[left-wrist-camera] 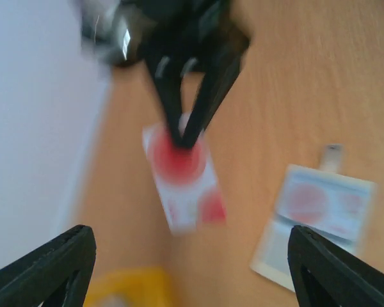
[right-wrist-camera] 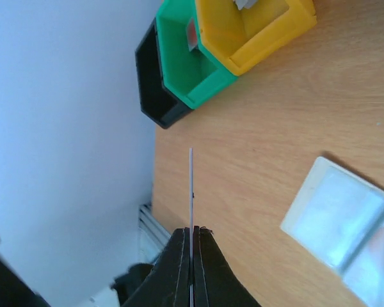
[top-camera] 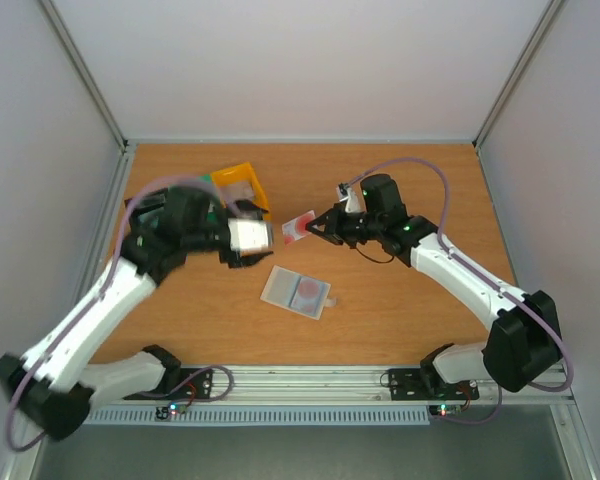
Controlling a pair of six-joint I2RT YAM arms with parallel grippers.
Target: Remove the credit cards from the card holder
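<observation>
Seeing reddish credit card (top-camera: 298, 228) pinched by one end in clamped-shut right gripper (top-camera: 314, 226), up off table (top-camera: 400, 300), likely for a firm edge grip. Spotting card holder (top-camera: 280, 285) flat nearby, another card (top-camera: 308, 292) apparently inside; reading left gripper (top-camera: 248, 240) as wide, empty, facing the held card.

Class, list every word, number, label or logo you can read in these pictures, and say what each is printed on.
No text is legible anywhere.
The pink card in the right gripper: red round marks only, blurred.
The card holder: a red round shape, no letters.
The bins: no legible label.
</observation>
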